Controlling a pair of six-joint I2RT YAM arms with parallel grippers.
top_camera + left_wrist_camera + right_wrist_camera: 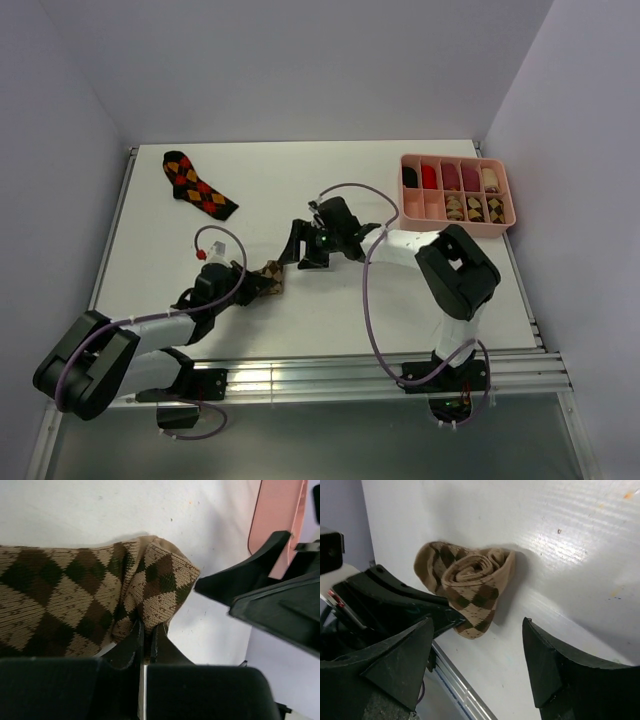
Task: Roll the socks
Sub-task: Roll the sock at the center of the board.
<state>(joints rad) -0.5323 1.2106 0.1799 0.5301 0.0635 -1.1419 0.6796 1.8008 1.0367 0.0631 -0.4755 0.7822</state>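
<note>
A tan-brown-cream argyle sock [271, 279] lies near the table's front, partly rolled into a spiral [475, 582]. My left gripper [146, 630] is shut on the fabric at the roll's edge [160, 580]; the rest of that sock [55, 600] is bunched up close by. My right gripper [477, 621] hangs open just to the right of the roll, not touching it, and its black fingers [235, 577] show in the left wrist view. It sits right of the roll from above [301, 252]. A black-red-orange sock [199, 185] lies flat at the back left.
A pink divided tray [409, 211] stands at the back right, holding plain rolled socks in the far row and argyle rolls [470, 208] in the near row. The tray's corner [275, 515] shows behind the right fingers. The table's metal front rail [465, 690] runs close by.
</note>
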